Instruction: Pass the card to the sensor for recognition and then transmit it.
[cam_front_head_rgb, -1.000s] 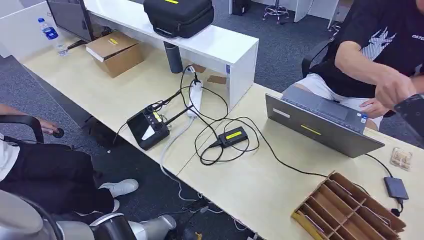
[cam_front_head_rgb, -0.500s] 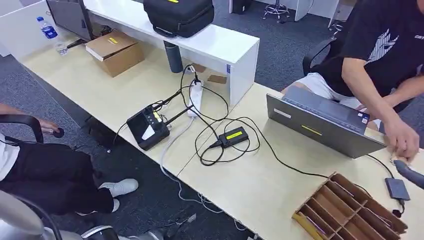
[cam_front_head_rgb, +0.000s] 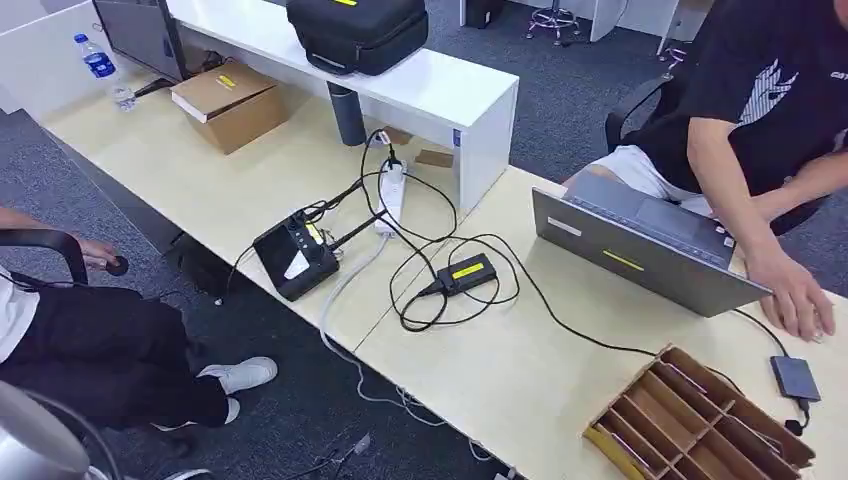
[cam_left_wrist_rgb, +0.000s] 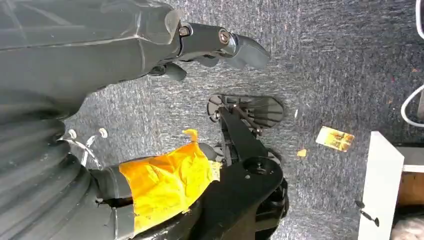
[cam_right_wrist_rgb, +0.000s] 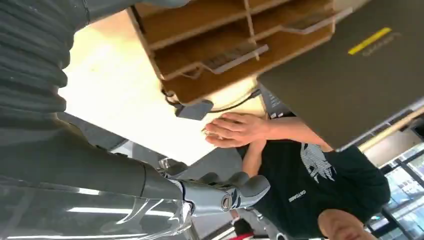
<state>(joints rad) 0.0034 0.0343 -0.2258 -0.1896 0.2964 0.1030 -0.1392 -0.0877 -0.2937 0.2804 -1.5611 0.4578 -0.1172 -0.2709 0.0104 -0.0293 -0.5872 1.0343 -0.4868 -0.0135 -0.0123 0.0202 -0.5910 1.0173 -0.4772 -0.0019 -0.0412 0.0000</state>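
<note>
We cannot make out the card; a person's hand (cam_front_head_rgb: 800, 298) rests on the worktop (cam_front_head_rgb: 500, 370) beyond our right hand (cam_right_wrist_rgb: 220, 192), whose grip we cannot tell.

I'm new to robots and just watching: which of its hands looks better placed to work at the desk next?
Probably the right hand: it hangs beside the wooden organizer and the person's hand. The left hand hangs low over the carpet.
</note>
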